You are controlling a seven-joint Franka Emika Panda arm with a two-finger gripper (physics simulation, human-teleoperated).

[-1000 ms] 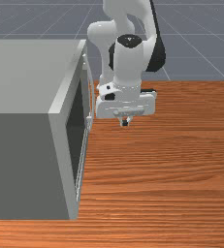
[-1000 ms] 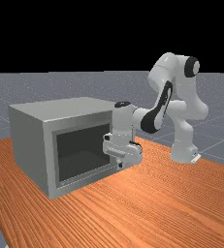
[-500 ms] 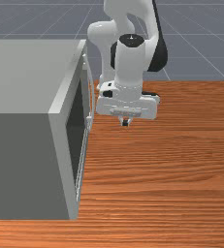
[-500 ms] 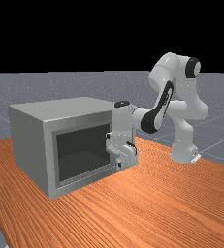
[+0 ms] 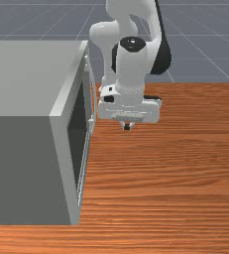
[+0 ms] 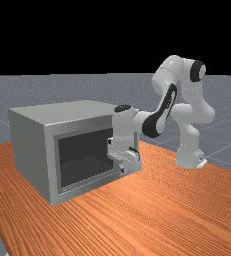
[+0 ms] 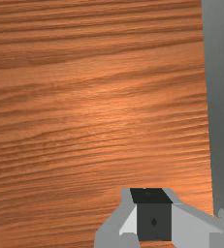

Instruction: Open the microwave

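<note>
A clenched, empty gripper (image 5: 127, 127) hung near the microwave (image 6: 31, 150), whose stiff-looking door (image 6: 84, 157) was best pulled by its apparent handle (image 5: 94, 95).

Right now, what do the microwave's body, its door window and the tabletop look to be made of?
The microwave body looks like painted metal, perhaps plastic: plain grey and matt. The door window could be tinted glass or dark plastic, a smooth, near-black panel in a grey frame. The tabletop looks like lightly polished wood, with long grain lines.
</note>
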